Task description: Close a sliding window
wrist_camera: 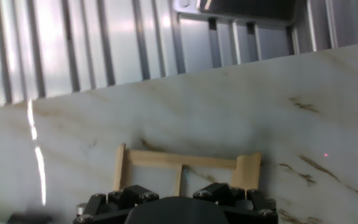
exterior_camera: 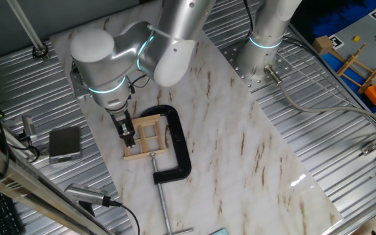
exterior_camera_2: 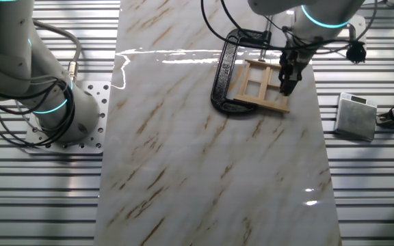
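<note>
The sliding window [exterior_camera: 150, 123] is a small light-wood frame with crossbars, lying flat on the marble board and held in the jaws of a black C-clamp [exterior_camera: 181, 147]. My gripper [exterior_camera: 130, 139] points down onto the window's left side, with its fingers wide apart and nothing between them. In the other fixed view the gripper [exterior_camera_2: 286, 87] stands at the right side of the window [exterior_camera_2: 258, 85], with the clamp [exterior_camera_2: 221, 75] on its left. In the hand view the window's far bar [wrist_camera: 179, 160] shows just beyond the hand's black body, and the fingertips are hidden.
A grey box [exterior_camera: 64, 143] sits on the ribbed metal table left of the board and shows in the other fixed view [exterior_camera_2: 356, 115] too. The arm's base [exterior_camera: 266, 59] stands at the back. Coloured toys [exterior_camera: 364, 59] lie at the far right. The clamp's screw rod [exterior_camera: 162, 202] points toward the front.
</note>
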Motion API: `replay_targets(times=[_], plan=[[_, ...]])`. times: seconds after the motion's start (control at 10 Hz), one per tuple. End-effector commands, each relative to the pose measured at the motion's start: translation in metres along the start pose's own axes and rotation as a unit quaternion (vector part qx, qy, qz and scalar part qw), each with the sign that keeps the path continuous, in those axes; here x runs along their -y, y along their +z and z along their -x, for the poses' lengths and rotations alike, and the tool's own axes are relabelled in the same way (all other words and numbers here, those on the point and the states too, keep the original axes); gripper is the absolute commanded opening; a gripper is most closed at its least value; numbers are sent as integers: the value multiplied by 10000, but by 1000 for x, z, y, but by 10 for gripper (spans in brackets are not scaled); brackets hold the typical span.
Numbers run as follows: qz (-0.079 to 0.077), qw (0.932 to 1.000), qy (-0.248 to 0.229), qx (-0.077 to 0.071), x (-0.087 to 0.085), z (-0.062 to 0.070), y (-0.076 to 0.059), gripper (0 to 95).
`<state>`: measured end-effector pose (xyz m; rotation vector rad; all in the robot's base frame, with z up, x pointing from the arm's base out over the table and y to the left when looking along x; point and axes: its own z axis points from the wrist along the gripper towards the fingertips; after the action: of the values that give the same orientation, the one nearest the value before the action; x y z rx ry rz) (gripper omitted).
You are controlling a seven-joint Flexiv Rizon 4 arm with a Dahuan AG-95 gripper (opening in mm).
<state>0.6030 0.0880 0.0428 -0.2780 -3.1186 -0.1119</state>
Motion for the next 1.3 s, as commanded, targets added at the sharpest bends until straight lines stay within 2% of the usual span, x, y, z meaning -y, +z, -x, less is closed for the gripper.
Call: replay_targets(times=[0.1, 0.5, 0.7, 0.8, 1.2, 1.3], plan=[[-355, 9993, 48, 56, 6, 6, 10, 760], [-450, 9989, -68, -63, 8, 5, 10, 760], [-665, 9974, -246, -127, 9, 5, 10, 760], [-706, 9969, -309, -135, 10, 4, 9, 760], [-692, 9965, -431, -210, 12, 1, 8, 760], [-620, 9970, -411, -208, 12, 1, 8, 760]])
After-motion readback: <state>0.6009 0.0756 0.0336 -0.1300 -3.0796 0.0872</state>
